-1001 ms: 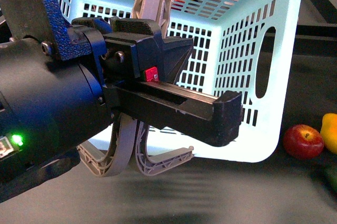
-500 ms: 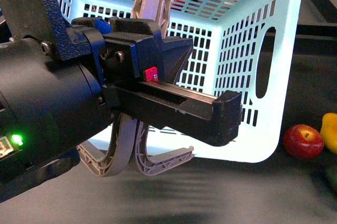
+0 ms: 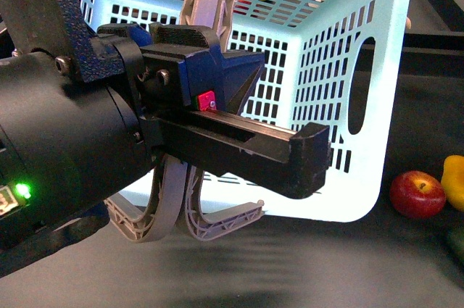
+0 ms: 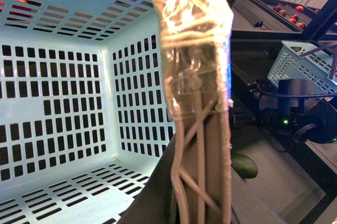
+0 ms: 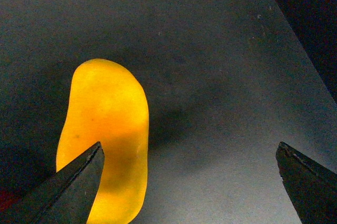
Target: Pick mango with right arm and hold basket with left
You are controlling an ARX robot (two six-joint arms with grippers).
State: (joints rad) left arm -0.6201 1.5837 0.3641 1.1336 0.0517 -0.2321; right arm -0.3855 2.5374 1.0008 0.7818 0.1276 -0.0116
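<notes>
The left gripper is clamped on the slotted basket. The right gripper is spread wide above the smooth oblong mango, located at 3 o'clock from the apple.

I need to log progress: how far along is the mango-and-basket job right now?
Done: the left hand appears clamped on the basket, and the basket is tipped up. In hand: the right hand hangs open over the table, the mango beside one finger, not between them. Left: centre, close and lift the mango.
</notes>
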